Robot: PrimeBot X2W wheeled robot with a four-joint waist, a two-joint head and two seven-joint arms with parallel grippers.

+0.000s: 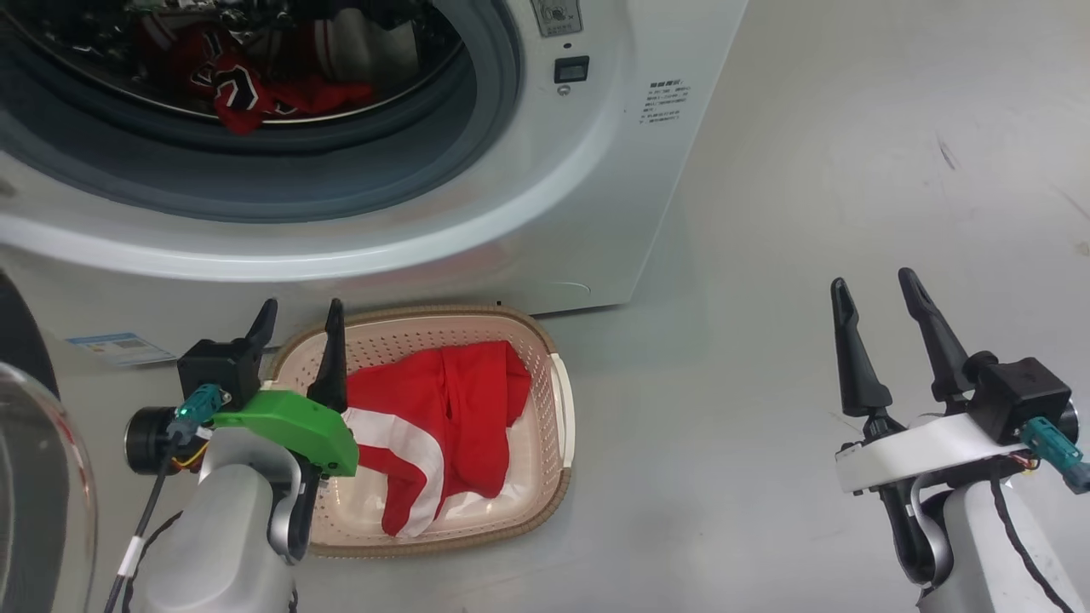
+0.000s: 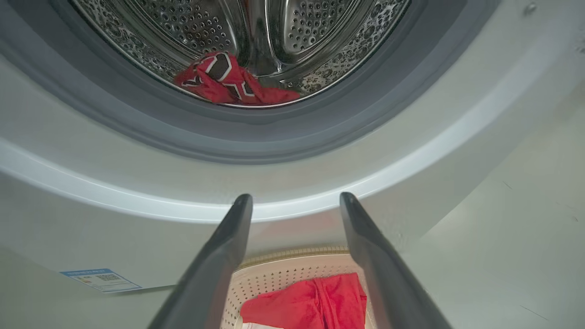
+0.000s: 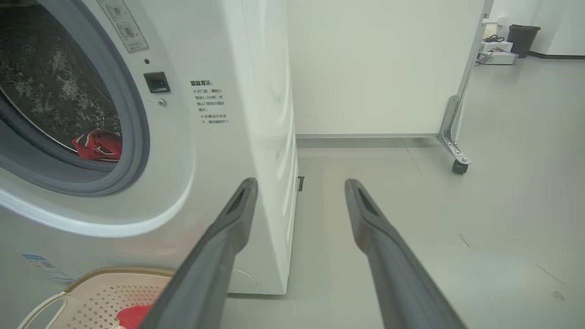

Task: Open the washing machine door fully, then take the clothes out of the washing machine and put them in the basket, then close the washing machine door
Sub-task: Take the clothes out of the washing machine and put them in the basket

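Now the step in hand seems to be the emptying of the drum [image 2: 297,27]. The washing machine door [image 1: 34,460] stands open at the 8 o'clock edge of the head view. One red jersey [image 1: 443,409] already lies in the basket [image 1: 426,312], which sits on the floor [image 1: 766,255] just in front of the washing machine [image 1: 596,213]. A second red garment [image 2: 233,82] lies at the front bottom of the drum, just behind the grey rubber ring [image 2: 274,132]. The left gripper [image 1: 301,308] hangs above the basket's 9 o'clock side, its fingers [image 1: 332,358] spread apart and empty; from it, the garment in the drum is at 12 o'clock. The right gripper [image 1: 873,285] is well apart, at 3 o'clock of the basket, above the floor, fingers also spread and holding nothing. I judge that the next move calls for the left arm to rise and reach over the ring into the drum, then to close the fingers on a raised fold of cloth.
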